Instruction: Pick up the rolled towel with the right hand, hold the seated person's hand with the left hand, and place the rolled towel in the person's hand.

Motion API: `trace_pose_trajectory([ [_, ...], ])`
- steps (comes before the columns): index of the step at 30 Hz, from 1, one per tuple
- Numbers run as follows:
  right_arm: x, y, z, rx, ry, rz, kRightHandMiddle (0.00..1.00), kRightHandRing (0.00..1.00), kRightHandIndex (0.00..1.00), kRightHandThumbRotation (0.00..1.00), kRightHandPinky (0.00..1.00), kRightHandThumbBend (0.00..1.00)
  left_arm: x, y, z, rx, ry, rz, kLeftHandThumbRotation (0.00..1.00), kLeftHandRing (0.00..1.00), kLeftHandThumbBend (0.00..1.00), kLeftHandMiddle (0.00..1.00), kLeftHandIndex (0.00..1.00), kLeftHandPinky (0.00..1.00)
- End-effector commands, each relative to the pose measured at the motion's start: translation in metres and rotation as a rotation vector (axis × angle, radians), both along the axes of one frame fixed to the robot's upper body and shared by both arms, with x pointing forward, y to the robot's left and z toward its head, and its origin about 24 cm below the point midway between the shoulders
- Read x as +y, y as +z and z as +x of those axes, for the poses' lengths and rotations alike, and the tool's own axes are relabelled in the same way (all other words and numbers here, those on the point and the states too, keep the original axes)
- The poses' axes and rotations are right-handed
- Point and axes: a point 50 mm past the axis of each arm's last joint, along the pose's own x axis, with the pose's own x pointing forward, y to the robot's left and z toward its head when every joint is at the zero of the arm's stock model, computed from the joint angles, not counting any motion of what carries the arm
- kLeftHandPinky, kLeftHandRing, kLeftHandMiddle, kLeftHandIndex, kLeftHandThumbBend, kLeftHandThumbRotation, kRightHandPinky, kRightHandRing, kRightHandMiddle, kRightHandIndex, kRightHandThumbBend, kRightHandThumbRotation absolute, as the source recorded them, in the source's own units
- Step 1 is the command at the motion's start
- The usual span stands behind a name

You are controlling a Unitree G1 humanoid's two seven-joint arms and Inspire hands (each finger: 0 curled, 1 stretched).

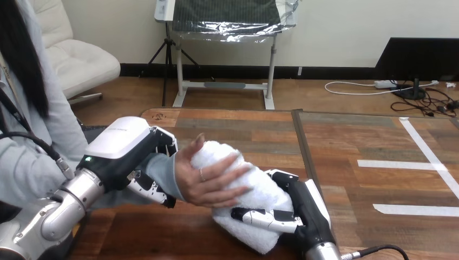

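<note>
Wooden boards make up the table (379,135), which carries white tape strips (403,163) on its right half. At the view's left, the robot's silver left arm reaches in, and its left hand (127,149) is closed round the person's wrist (162,173), with black fingers over the sleeve's top and jointed fingers curled beneath it.

The rolled towel (254,184) sits near the table's front middle, slanting from upper left to lower right, its lower end close to the table top. It is white, thick and fluffy, a plump loose roll. The person's hand (203,179) lies on the towel's left end, its fingers wrapped across the roll. The robot's right hand (306,211) is at the towel's right end, touching it, and clasps it: one of its fingers (262,218) lies across the front of the roll, with another against the towel's far side and the palm at its right.
</note>
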Motion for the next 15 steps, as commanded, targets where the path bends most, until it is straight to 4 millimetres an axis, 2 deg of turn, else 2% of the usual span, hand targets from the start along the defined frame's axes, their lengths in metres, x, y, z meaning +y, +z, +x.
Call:
trace_pose_trajectory([
  [1, 0.0145, 0.0187, 0.0167, -0.097, 0.049, -0.003, 0.39, 0.29, 0.46, 0.0, 0.24, 0.7, -0.0144, 0.0256, 0.0093, -0.113, -0.045, -0.087, 0.05, 0.32, 0.99, 0.37, 0.38, 0.29],
  [15, 0.023, 0.0174, 0.0118, -0.109, 0.073, -0.026, 0.4, 0.29, 0.46, 0.0, 0.24, 0.69, -0.0151, 0.0237, 0.0075, -0.108, -0.042, -0.094, 0.08, 0.32, 0.98, 0.37, 0.39, 0.28],
])
